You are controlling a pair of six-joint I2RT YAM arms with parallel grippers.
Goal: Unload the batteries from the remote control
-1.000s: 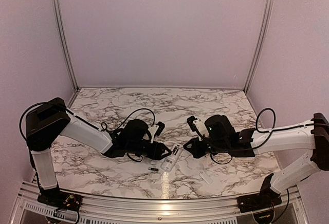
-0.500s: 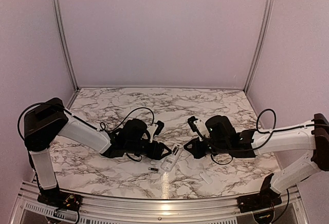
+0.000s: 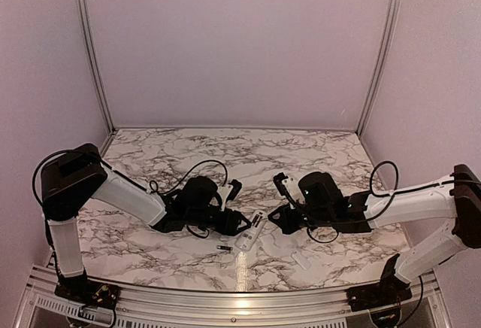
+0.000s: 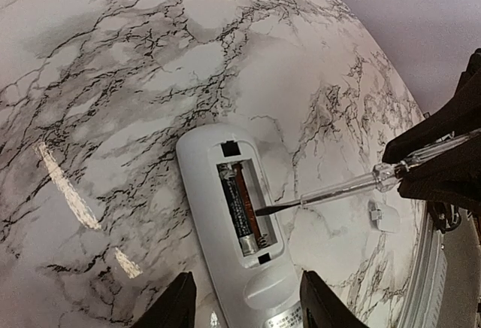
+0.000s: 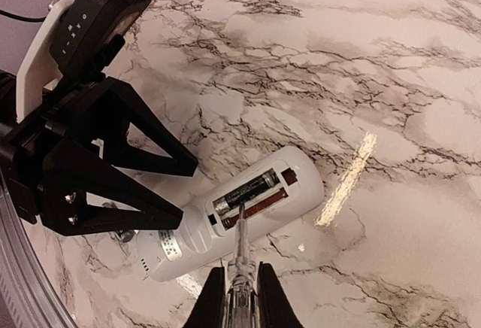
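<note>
One battery (image 4: 234, 211) in remote (image 4: 201, 164), left hand (image 4: 248, 281) astride

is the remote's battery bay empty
No, one slim dark cylindrical battery lies in the open recess of the white rounded plastic remote control.

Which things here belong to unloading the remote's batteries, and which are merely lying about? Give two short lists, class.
In the job: remote control; battery in its recess; loose battery beside the remote; pale stick, tip in the recess; right hand shut on it; left hand straddling the remote's end.
Lying about: small white cover piece, apart from the remote.
</note>
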